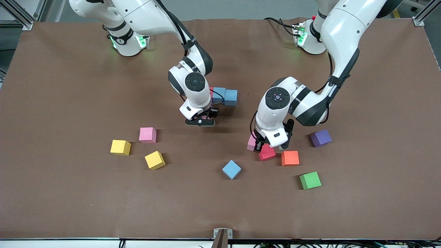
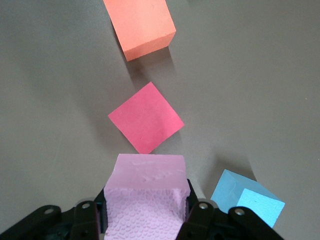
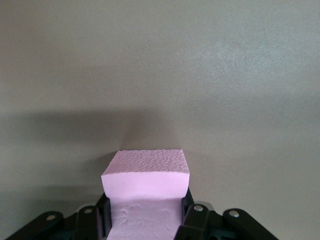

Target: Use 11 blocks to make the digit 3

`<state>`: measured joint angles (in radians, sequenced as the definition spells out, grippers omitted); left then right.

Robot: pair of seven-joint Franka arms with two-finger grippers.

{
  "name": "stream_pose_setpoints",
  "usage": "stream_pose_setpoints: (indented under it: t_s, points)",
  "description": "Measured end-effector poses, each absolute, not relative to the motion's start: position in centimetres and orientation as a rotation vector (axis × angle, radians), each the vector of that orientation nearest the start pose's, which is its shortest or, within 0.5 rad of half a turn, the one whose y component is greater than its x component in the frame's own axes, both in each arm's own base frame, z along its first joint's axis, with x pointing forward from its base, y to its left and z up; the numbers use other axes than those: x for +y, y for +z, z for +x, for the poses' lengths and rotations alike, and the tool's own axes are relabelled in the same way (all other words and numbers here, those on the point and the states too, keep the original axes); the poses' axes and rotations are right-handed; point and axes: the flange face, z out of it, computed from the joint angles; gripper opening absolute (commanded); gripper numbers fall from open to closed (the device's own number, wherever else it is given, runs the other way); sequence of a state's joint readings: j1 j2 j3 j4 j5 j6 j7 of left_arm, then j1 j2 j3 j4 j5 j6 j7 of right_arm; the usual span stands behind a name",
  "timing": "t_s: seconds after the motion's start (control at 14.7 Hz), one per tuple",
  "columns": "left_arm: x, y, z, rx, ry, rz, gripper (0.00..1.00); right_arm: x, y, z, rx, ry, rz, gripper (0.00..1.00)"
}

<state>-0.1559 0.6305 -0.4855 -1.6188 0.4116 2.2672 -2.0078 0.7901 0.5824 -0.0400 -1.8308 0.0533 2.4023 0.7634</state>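
Both my arms are reaching in toward the centre of the frame, each gripper clamped on a pink cube.

My right arm comes from the upper left of the front view, elbow bent, wrist pointing straight down just left of centre; the right gripper (image 1: 201, 119) is closed on a pink cube (image 3: 146, 175), fingers (image 3: 192, 212) pressed to its sides. My left arm drops from the upper right, forearm angled toward centre; the left gripper (image 1: 259, 144) hangs well above the table, right of centre, pinching another pink cube (image 2: 147, 190) between its fingers (image 2: 200, 212).
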Motion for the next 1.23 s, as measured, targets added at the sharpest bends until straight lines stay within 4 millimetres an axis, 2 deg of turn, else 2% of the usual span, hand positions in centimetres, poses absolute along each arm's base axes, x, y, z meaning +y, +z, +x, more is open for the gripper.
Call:
stream_pose_setpoints:
  t_s: [0.41,0.48,0.61,0.75,0.89,1.02,1.23]
  points:
    - [-37.0,29.8,59.2,-1.838,-0.125,-2.656,0.39,44.0,21.8,47.6,0.102,0.020,-3.138,1.00]
    - [-37.0,29.8,59.2,-1.838,-0.125,-2.656,0.39,43.8,22.4,47.9,0.109,0.028,-3.144,1.00]
    - [-37.1,29.9,59.2,-1.837,-0.124,-2.658,0.39,42.4,25.1,49.3,0.160,0.043,-3.152,1.00]
    - [-37.2,29.9,59.1,-1.835,-0.123,-2.660,0.39,39.6,28.3,51.6,0.248,0.026,-3.134,1.00]
    - [-37.4,29.9,59.0,-1.830,-0.121,-2.665,0.39,35.2,29.6,53.8,0.356,0.028,-3.123,1.00]
    - [-38.2,29.9,58.5,-1.828,-0.119,-2.669,0.39,30.6,28.8,55.2,0.416,0.041,-3.122,1.00]
    - [-40.3,29.7,56.9,-1.879,-0.105,-2.632,0.39,25.6,26.2,55.9,0.364,0.061,-3.136,1.00]
